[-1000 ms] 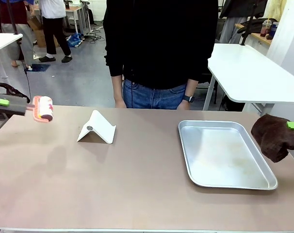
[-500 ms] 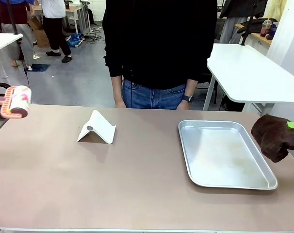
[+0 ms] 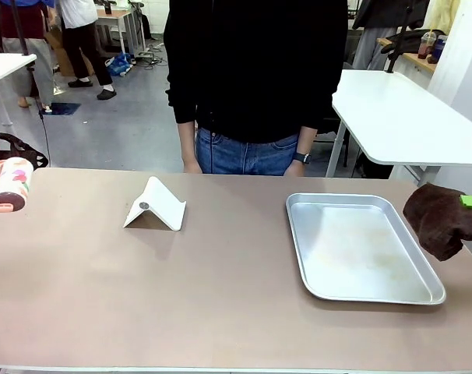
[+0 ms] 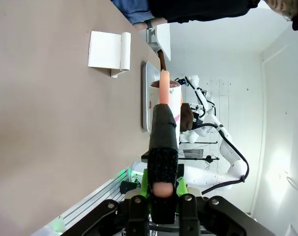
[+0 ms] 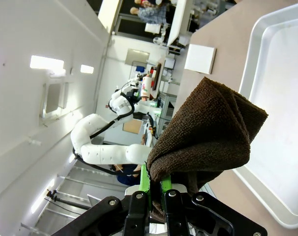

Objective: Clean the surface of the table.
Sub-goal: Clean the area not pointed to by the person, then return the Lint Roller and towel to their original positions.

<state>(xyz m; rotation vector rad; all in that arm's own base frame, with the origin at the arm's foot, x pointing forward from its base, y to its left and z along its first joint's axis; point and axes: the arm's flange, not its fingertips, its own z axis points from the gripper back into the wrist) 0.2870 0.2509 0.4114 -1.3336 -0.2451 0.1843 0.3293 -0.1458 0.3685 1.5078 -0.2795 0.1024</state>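
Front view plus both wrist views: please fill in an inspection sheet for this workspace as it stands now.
Surface: table, matte brown top, no spills or crumbs visible.
Job's things: lint roller raised at the table's left edge; brown cloth hanging at its right edge.
Clutter: silver tray, empty; white folded stand.
Grippers: left jaws shut on the roller's handle; right jaws shut on the cloth.
Cables: nothing seen on the table.
Surroundings: person standing at the far side; white table behind.
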